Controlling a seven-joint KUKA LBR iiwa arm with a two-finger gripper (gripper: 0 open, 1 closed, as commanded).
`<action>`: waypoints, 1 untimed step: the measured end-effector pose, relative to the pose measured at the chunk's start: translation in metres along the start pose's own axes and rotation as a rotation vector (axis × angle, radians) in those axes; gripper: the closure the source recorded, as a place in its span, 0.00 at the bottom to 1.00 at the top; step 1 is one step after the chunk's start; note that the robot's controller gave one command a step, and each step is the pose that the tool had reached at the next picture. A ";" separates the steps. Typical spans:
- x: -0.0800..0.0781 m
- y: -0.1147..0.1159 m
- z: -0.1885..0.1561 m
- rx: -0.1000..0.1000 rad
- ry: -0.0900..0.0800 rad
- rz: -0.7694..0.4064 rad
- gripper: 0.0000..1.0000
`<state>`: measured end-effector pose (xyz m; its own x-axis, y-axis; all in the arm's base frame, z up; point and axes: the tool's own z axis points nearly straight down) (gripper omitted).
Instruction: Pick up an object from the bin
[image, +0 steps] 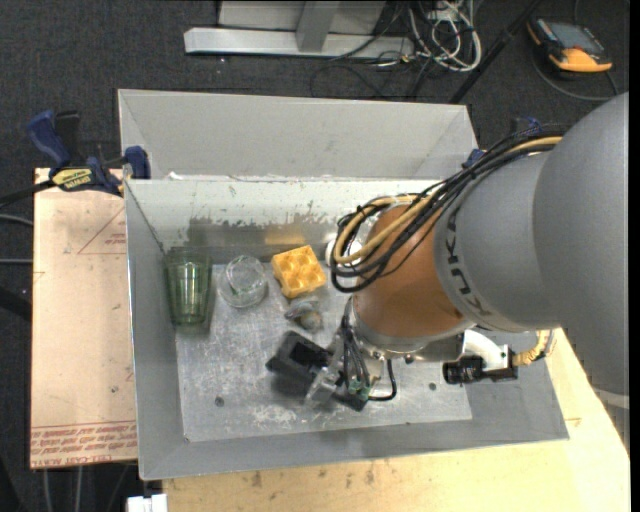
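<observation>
My gripper (336, 386) is low over the bin floor near the front middle, under the orange cover of the wrist. A black blocky object (294, 362) lies directly to its left, touching or nearly touching it. A small grey-brown lump (306, 317) rests just behind the black object. Farther back sits a yellow waffle-patterned block (298, 270).
A clear glass cup (243, 280) lies left of the yellow block. A green ribbed tumbler (188, 288) lies by the bin's left wall. The arm with its cables covers the bin's right half.
</observation>
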<state>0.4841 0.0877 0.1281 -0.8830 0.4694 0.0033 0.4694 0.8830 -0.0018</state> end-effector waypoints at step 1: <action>0.000 0.000 -0.006 -0.001 -0.002 -0.001 1.00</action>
<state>0.4839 0.0878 0.1343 -0.8833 0.4688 0.0018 0.4688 0.8833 -0.0006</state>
